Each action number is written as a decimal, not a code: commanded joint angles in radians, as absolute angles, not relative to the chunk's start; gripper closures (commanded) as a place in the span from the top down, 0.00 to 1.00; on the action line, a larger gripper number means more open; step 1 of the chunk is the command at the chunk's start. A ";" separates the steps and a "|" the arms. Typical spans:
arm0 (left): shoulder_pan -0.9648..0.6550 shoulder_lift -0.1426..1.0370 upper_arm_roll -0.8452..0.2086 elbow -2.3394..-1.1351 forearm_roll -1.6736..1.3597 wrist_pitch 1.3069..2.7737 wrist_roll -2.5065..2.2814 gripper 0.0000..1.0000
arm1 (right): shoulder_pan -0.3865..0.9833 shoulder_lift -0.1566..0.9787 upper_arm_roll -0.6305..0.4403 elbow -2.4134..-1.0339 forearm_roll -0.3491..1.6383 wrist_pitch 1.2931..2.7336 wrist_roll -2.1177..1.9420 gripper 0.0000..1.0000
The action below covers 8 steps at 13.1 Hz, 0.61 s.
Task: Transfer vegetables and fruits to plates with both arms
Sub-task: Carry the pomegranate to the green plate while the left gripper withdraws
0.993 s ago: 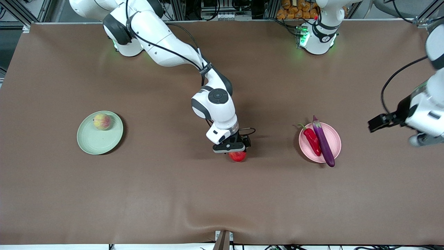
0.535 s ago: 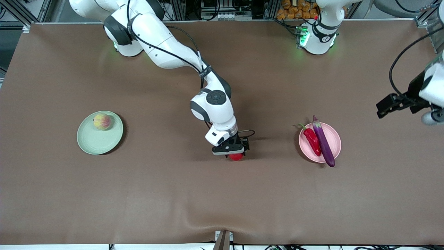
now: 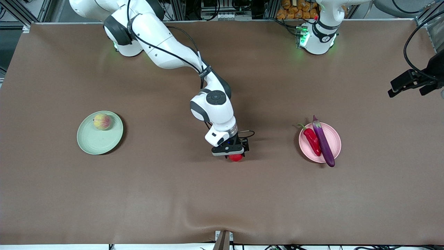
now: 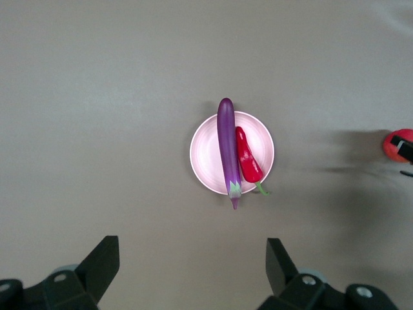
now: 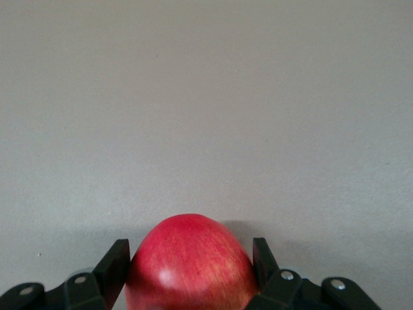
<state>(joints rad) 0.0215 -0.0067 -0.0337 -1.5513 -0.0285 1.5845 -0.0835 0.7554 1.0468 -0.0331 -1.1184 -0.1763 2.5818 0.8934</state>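
- On the green plate [image 3: 91, 143] toward the right arm's end of the worktop [image 3: 138, 201], we saw the peach [image 3: 102, 121] delivered.
- Mid-worktop, our right claw [image 3: 233, 155] pinched the red fruit [image 3: 236, 157], not yet plated.
- The pink plate [image 3: 333, 138] carried the chili pepper [image 3: 312, 141] and eggplant [image 3: 324, 141].
- Our left claw [image 4: 192, 266] waited high over the pink plate, spread and empty.

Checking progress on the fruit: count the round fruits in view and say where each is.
2. The peach lies on the green plate toward the right arm's end; the red fruit sits mid-table, clamped by the right gripper.
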 commanded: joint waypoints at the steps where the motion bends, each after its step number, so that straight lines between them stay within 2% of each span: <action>1: 0.003 -0.018 -0.031 -1.565 -0.037 1.574 -0.083 1.00 | 0.700 0.968 0.003 -1.100 -0.105 2.415 0.888 0.00; 6: 0.006 -0.017 -0.031 -1.565 -0.037 1.560 -0.080 1.00 | 0.507 0.855 0.112 -1.100 -0.046 2.058 0.731 0.00; 8: 0.008 -0.015 -0.031 -1.565 -0.037 1.562 -0.078 1.00 | 0.427 0.807 0.123 -1.103 -0.019 1.917 0.652 0.00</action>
